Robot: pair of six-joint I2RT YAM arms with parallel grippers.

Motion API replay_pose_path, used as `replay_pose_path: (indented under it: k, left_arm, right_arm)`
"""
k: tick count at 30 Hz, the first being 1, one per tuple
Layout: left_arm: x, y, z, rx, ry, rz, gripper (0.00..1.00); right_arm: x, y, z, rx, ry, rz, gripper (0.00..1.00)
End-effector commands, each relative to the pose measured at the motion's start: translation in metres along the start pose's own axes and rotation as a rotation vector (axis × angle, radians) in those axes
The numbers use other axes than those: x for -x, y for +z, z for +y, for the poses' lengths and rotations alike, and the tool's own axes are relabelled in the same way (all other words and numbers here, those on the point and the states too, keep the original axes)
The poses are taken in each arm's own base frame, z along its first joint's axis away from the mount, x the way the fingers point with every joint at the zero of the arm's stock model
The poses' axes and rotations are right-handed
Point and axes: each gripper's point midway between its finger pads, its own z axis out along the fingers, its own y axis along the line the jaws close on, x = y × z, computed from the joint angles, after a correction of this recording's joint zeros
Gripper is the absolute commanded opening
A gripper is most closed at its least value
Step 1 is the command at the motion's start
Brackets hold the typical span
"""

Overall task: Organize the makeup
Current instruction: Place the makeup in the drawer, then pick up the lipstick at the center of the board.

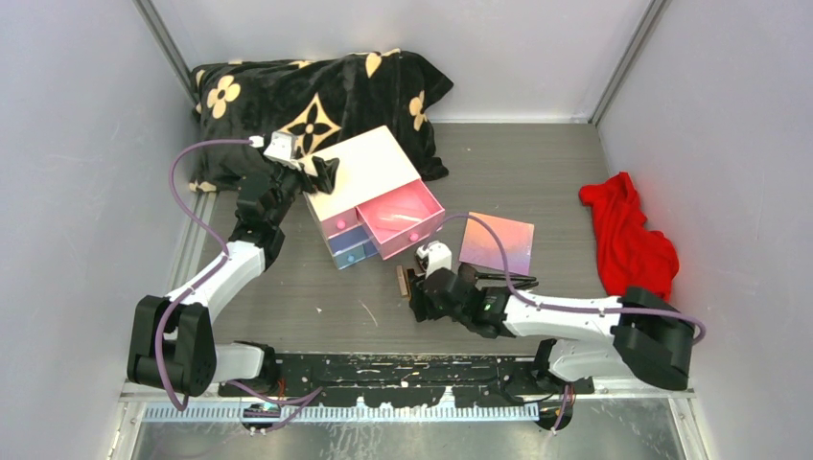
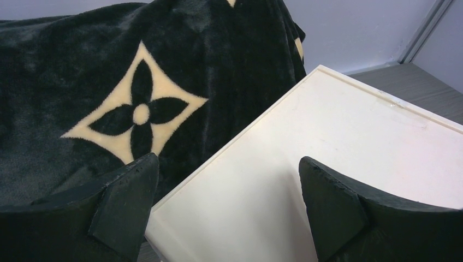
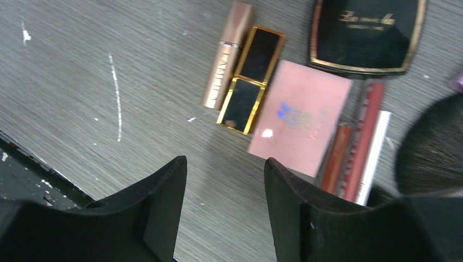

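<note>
The makeup lies grouped on the table in the right wrist view: a rose-gold tube (image 3: 226, 54), a black-and-gold lipstick (image 3: 251, 79), a pink compact (image 3: 299, 115), a black compact (image 3: 366, 35), slim red tubes (image 3: 360, 142) and dark brush bristles (image 3: 431, 147). My right gripper (image 3: 225, 166) hovers open just short of them, over bare table. From above, the iridescent palette (image 1: 496, 244) lies beside the right gripper (image 1: 419, 299). My left gripper (image 2: 229, 164) is wide open over the white chest's top (image 2: 338, 147), at its back left corner (image 1: 324, 175).
The white chest (image 1: 360, 168) has its pink drawer (image 1: 403, 218) pulled open. A black blanket with cream flowers (image 1: 316, 91) lies behind it. A red cloth (image 1: 628, 235) sits at the right. The black base plate (image 1: 403, 369) runs along the near edge.
</note>
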Motion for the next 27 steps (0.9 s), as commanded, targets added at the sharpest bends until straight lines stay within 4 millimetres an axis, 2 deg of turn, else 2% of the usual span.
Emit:
replay_pose_path:
  k: [1,7,16,23,27]
  left_arm:
    - [-0.133,-0.039,0.003,0.023,-0.016,0.439,1.00]
    - [-0.132,-0.039,0.001,0.019,-0.011,0.436,1.00]
    - [-0.132,-0.039,0.001,0.020,-0.009,0.437,1.00]
    - [-0.132,-0.039,0.002,0.020,-0.009,0.437,1.00]
    - [-0.133,-0.039,0.001,0.018,-0.009,0.438,1.00]
  right_arm:
    - [0.041,0.008,0.028,0.009,0.067,-0.183,0.59]
    - [0.033,0.025,0.019,-0.050,0.127,-0.199,0.57]
    - [0.026,0.039,0.010,-0.111,0.121,-0.208,0.56]
    - [0.017,0.048,0.002,-0.158,0.125,-0.198,0.46]
    - [0.011,0.051,-0.001,-0.168,0.117,-0.184,0.31]
